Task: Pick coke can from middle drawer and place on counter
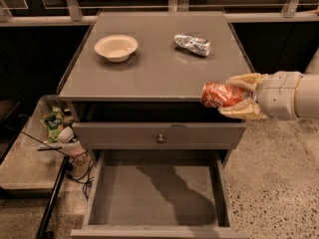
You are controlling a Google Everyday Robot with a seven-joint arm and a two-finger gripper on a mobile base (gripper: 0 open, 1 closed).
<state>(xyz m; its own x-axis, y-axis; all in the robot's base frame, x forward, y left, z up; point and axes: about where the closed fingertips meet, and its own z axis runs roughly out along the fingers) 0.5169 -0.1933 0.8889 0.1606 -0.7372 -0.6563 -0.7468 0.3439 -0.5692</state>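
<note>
**A:** Where is the red can?

**B:** It lies sideways in the end effector, whose two pale fingers are clamped above and below it. It is at the bench's front right corner, level with the front edge. I cannot tell whether it is over the top or just in front of it.

**A:** What else is around?

**B:** A shallow cream bowl sits near the back left corner, and a crumpled silver packet towards the back right. Both are well apart from the can. Below the top is a closed drawer front with a small knob. Under that, the open drawer shows a bare grey floor crossed by a shadow.

**A:** Anything hard to make out?

**B:** The white arm is cut off at the right border. The far end of the can is hidden between the fingers. Clutter on a low shelf to the left is too murky to name.
</note>
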